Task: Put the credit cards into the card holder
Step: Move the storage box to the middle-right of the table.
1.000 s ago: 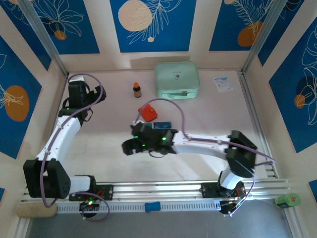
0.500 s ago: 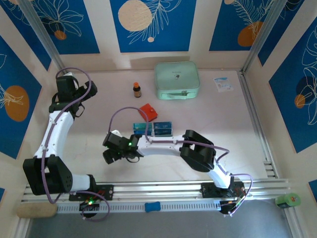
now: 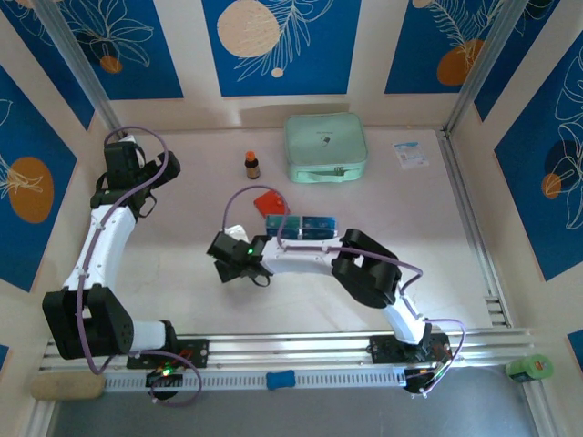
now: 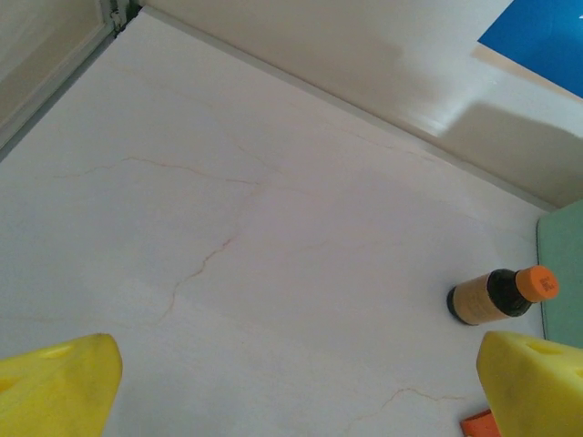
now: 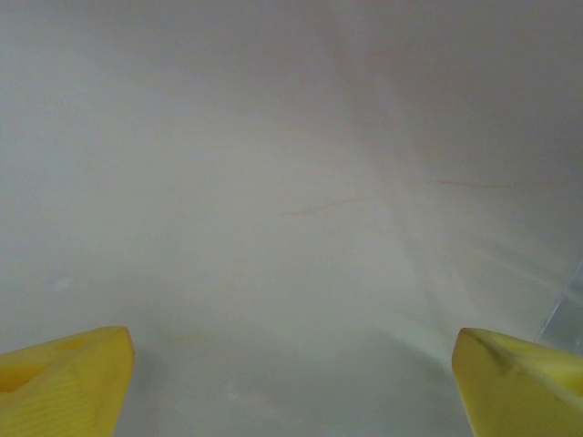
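Two grippers, both spread wide and empty: the left gripper [image 4: 296, 387] hangs over the table [image 3: 437, 237] at its far left, near a small brown bottle [image 4: 498, 296]; the right gripper [image 5: 291, 373] sits low at mid-table. The credit cards [image 3: 303, 224] lie flat just beside the orange card holder [image 3: 271, 201], partly under the right arm.

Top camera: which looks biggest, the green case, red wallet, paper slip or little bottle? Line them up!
1. green case, biggest by far.
2. red wallet and paper slip, too alike to rank.
3. little bottle, smallest.
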You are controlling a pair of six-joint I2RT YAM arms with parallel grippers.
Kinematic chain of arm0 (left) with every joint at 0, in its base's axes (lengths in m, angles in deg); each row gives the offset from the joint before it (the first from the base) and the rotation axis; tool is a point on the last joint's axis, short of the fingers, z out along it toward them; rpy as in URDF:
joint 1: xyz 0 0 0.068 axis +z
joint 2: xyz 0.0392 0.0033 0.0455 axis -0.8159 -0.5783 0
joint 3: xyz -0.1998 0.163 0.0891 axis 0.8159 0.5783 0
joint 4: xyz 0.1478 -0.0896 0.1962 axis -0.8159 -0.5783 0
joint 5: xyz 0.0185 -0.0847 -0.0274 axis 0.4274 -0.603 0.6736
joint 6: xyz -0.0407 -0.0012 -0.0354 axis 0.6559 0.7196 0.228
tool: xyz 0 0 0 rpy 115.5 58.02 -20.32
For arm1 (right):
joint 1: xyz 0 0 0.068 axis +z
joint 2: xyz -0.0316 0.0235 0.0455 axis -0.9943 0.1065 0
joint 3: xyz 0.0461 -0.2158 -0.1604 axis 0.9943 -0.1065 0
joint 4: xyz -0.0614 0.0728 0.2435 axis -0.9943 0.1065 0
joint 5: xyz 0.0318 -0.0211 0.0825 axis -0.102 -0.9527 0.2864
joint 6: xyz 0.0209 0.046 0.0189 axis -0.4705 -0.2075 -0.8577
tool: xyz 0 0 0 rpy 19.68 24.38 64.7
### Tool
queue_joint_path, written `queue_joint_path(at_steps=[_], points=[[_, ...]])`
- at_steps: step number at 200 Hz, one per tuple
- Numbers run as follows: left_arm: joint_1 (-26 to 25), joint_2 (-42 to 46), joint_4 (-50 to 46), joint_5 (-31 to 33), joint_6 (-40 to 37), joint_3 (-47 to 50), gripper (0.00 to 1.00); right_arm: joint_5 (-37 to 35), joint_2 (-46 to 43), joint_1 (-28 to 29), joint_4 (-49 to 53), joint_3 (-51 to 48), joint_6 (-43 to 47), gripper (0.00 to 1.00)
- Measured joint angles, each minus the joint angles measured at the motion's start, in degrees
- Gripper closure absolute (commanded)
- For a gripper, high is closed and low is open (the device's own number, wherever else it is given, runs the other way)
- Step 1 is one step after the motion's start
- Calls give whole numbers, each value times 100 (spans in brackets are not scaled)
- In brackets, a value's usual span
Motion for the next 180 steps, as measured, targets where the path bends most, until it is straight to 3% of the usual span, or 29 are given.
queue_joint_path(at_steps=[107, 180], points=[[0, 428, 2, -323, 35, 417, 0, -133, -1663, -1598, -334, -2168, 234, 9], [-46, 752, 9, -1106, 463, 828, 0, 1650, -3550, -2146, -752, -2465, 826, 8]])
